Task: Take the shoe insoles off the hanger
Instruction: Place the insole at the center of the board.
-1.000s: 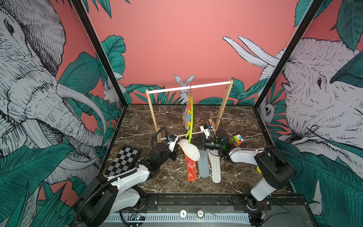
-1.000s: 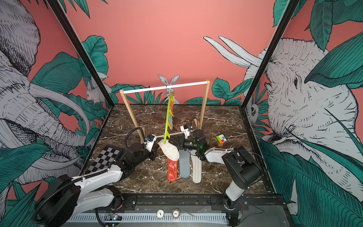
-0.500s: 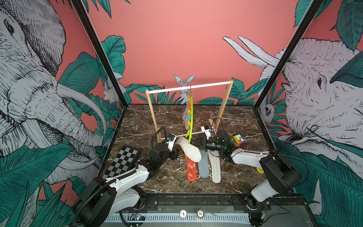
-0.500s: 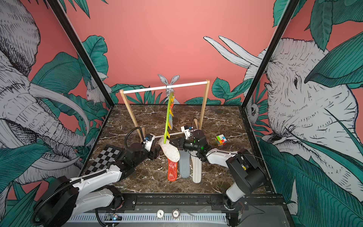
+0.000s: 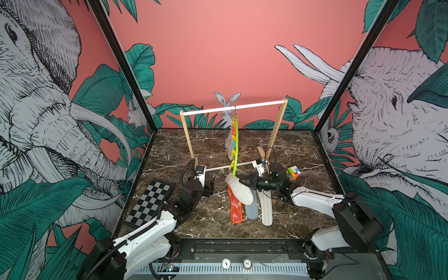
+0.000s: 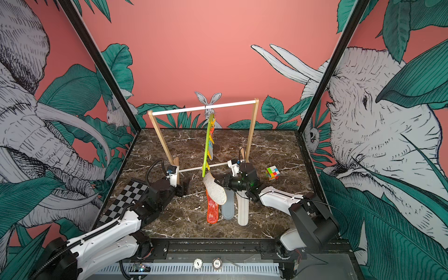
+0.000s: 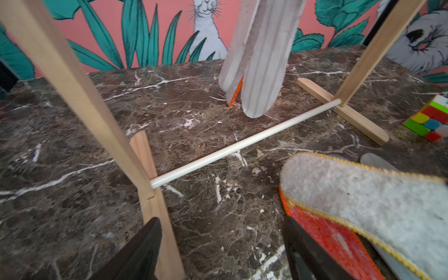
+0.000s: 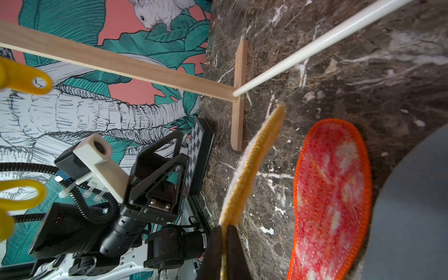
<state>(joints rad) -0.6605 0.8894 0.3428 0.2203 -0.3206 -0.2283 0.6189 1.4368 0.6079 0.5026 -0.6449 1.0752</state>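
Left gripper [image 5: 210, 187] has let go of the fuzzy cream insole [image 5: 238, 191] and backed off since a second ago; right gripper [image 5: 243, 180] has closed on it.

Right fingers [image 8: 234, 244] are pressed together, pinching the insole's yellow-stitched edge. The pad runs out from the fingertips, tilted, with its far end by the low tip of the hanger [image 5: 235, 145]; can't tell if they touch.

Left fingers [image 7: 145, 244] are spread, with only marble table [image 7: 206, 213] between them. The cream insole is just beside one finger, apart from it.

Below the held pad, flat on the table side by side: red-orange insole [image 5: 236, 209], grey-blue insole [image 5: 251, 211], white striped insole [image 5: 266, 211].

Beyond the left fingers, hanging from the hanger: pale striped insoles [image 7: 266, 60], with an orange-edged insole [image 7: 236, 93] between them. The hanger hooks on the rack [image 5: 276, 131].
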